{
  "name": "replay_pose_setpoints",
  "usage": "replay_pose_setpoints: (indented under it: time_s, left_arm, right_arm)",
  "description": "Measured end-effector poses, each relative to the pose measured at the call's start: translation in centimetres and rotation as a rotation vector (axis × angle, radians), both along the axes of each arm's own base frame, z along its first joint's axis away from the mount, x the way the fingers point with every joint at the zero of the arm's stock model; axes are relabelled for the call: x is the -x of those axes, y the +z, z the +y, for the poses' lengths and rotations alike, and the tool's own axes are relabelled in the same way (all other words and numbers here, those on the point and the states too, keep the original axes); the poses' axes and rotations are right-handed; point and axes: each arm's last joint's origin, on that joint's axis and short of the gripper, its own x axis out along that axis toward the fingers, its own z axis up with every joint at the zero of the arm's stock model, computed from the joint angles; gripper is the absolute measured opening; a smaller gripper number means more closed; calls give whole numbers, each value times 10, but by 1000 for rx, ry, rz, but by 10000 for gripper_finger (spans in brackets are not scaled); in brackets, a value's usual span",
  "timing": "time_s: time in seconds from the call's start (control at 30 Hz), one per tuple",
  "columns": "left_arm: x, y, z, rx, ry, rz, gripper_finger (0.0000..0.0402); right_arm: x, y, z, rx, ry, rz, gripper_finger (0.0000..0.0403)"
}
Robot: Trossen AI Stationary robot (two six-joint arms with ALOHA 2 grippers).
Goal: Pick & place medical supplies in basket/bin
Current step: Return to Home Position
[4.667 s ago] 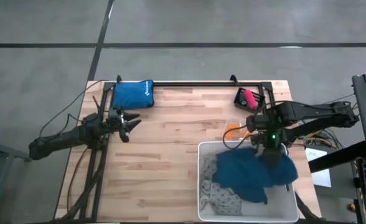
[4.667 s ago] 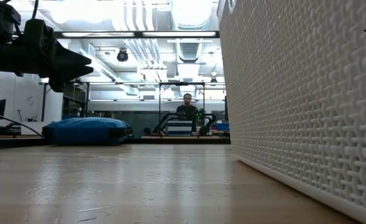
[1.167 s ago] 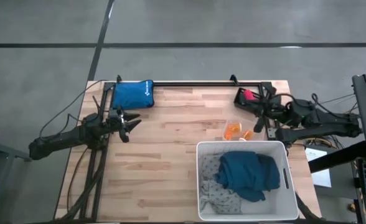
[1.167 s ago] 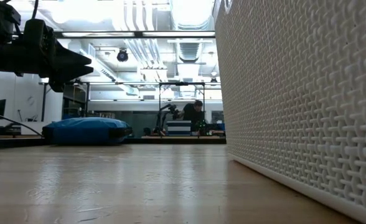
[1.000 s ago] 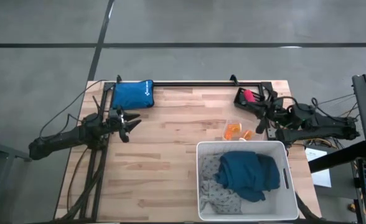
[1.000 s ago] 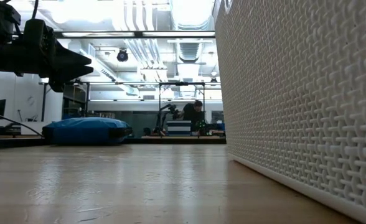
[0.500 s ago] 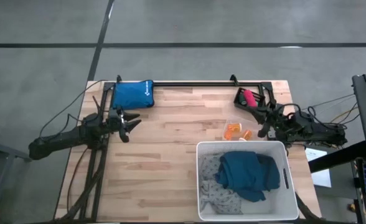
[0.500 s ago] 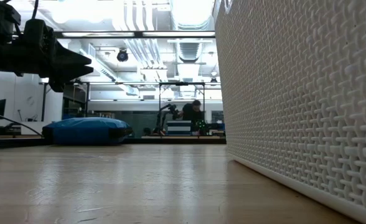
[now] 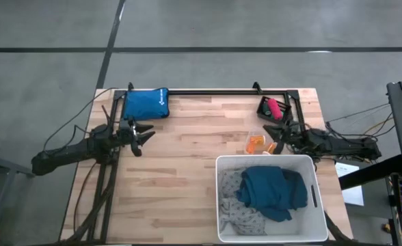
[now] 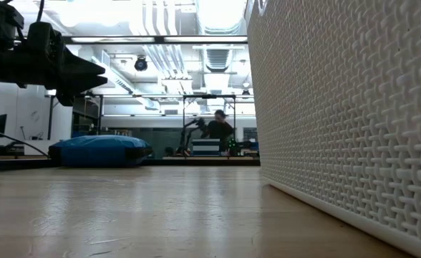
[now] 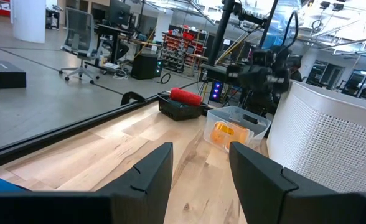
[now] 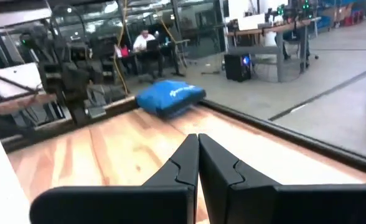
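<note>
The white basket [image 9: 219,198] stands at the table's near right. Inside it, a dark teal garment [image 9: 275,191] lies partly over a pale patterned garment [image 9: 242,216]. Just beyond the basket's far rim, orange pill bottles [image 9: 257,143] sit in a small clear box [image 11: 233,118]. A pink-red cylinder [image 9: 273,107] rests on a black holder at the far right. My right gripper [image 9: 277,130] is shut and empty, level, beside the pill bottles at the right edge. My left gripper [image 9: 145,133] waits open over the left edge.
A blue zip pouch [image 9: 145,104] lies at the far left corner, against a black rail [image 9: 215,91] along the far edge. The wooden top between the two arms is bare. A person [image 10: 218,129] shows in the room beyond the table.
My right arm has sunk lower at the table's right edge, and its gripper has shut with nothing in it. The garments lie still in the basket.
</note>
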Motion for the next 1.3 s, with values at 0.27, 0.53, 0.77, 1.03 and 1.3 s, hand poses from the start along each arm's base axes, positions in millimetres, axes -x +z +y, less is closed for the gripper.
replay_pose_setpoints:
  time_s: [0.27,0.53,0.77,1.03,1.3]
  left_arm:
    - [0,0,0,0,0,0,164]
    - [0,0,0,0,0,0,164]
    - [0,0,0,0,0,0,164]
    - [0,0,0,0,0,0,164]
    - [0,0,0,0,0,0,164]
  right_arm:
    - [-4,-9,0,5,5,-24,8]
    - [-4,-9,0,107,9,28,8]
    - [-4,-9,0,169,8,60,8]
    - [-4,-9,0,169,8,61,8]
    - [-4,-9,0,169,8,60,8]
